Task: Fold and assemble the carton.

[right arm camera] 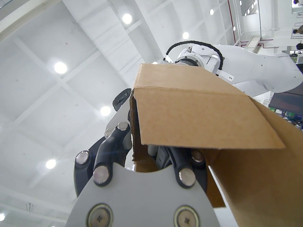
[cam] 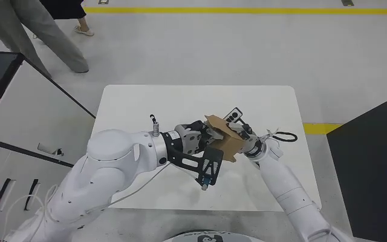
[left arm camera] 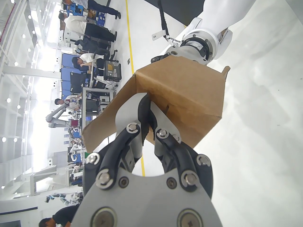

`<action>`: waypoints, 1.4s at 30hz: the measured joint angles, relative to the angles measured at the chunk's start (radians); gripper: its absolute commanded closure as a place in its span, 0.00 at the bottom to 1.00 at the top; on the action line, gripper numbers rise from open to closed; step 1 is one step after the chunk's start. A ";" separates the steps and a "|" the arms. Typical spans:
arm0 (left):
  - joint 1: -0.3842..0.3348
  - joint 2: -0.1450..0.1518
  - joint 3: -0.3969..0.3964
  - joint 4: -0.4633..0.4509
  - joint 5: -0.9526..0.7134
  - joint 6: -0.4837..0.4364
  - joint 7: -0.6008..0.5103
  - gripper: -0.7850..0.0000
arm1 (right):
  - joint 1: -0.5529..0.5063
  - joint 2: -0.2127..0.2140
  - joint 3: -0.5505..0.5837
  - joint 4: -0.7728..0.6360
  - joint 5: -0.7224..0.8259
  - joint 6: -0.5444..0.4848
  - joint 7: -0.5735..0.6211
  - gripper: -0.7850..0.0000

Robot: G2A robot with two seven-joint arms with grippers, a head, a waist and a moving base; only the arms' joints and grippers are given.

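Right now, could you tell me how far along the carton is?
Done: the carton is shaped into a box and held above the table. In hand: the left gripper pinches one edge; the right gripper appears clamped on the opposite wall. Left: a flap juts out unfolded and one end looks open, so the flaps need folding shut.

Carton (cam: 221, 137) over table (cam: 151, 106), btwn both arms' jaws.

Three views meeting on the carton (cam: 222, 139)
The top camera looks down over the table (cam: 272, 103). The left wrist camera faces across the room and the right tilts ceilingward, both close against the cardboard.
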 measured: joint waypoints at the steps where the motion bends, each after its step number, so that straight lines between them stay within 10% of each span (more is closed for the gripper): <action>1: -0.001 0.000 -0.002 0.000 0.001 0.001 0.001 1.00 | 0.000 0.000 0.002 0.002 0.000 -0.003 -0.001 1.00; 42: 0.018 0.004 -0.046 0.002 -0.040 0.015 -0.002 1.00 | 0.014 -0.003 0.012 0.029 0.017 -0.008 -0.003 1.00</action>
